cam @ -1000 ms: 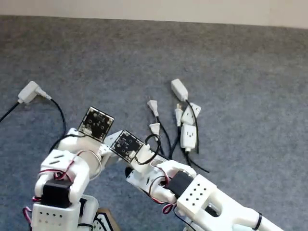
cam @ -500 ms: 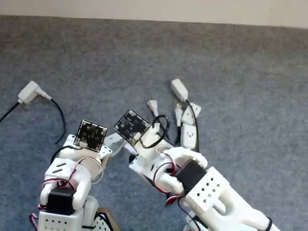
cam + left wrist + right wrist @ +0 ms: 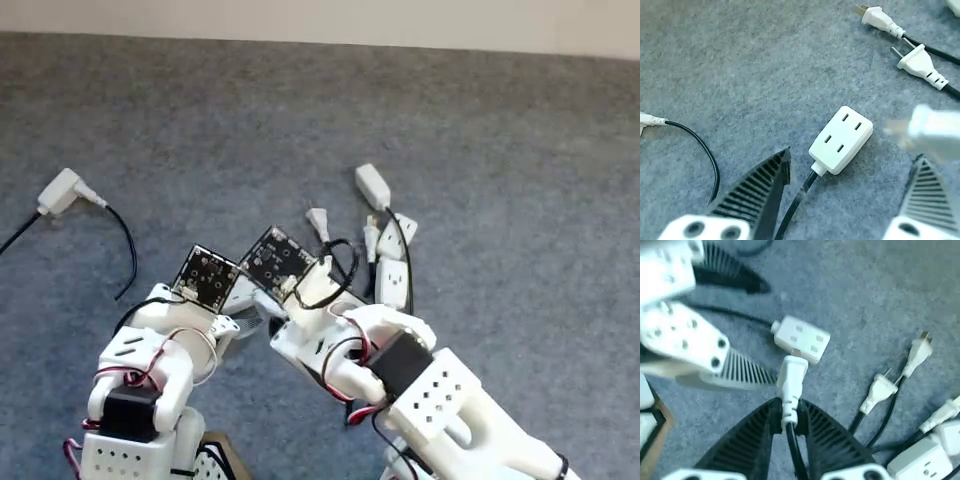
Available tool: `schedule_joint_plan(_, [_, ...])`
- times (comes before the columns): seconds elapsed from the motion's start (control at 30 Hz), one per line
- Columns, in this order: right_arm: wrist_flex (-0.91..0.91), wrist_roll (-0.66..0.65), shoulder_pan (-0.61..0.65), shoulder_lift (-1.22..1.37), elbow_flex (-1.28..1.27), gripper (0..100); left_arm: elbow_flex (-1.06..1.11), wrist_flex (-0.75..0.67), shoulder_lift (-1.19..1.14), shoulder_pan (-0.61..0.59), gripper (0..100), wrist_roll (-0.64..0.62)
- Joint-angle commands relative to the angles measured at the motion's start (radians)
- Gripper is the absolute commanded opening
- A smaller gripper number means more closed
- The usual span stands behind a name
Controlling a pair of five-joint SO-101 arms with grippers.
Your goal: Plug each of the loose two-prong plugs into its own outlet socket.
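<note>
Plainly white: blocky outlet socket (image 3: 841,140), slim plug (image 3: 792,372) (in right hand (image 3: 788,409))

We read no txt, labels, nos. or signs; outlet socket (image 3: 841,140) face shows no legible print.

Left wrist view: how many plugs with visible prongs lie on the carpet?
2: far plug and near plug lie side by side beyond the outlet socket. Others may be hidden.

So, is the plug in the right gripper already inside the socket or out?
Out: the plug hangs apart from the outlet block, whose slots are all bare.
</note>
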State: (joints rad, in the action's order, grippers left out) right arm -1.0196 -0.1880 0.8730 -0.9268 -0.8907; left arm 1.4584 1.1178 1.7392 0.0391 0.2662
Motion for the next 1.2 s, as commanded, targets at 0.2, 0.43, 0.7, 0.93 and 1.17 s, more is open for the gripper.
schedule_joint_plan(0.2, [0.004, -0.029, -0.005, -0.024, -0.082, 0.5, -0.225, -0.005, -0.004, -0.071, 36, -0.005])
schedule_joint_plan(0.43, [0.004, -0.031, -0.010, -0.022, -0.094, 0.5, -0.249, -0.003, -0.004, -0.071, 36, -0.005])
schedule_joint_plan(0.7, [0.051, -0.032, 0.001, -0.022, -0.159, 0.5, -0.245, -0.014, -0.004, -0.054, 36, -0.011])
schedule_joint_plan(0.93, [0.022, -0.029, 0.059, -0.022, -0.099, 0.5, -0.119, -0.106, -0.005, 0.042, 31, -0.011])
schedule_joint_plan(1.17, [-0.104, -0.029, 0.033, -0.022, 0.142, 0.5, -0.024, -0.091, -0.004, 0.045, 31, -0.011])
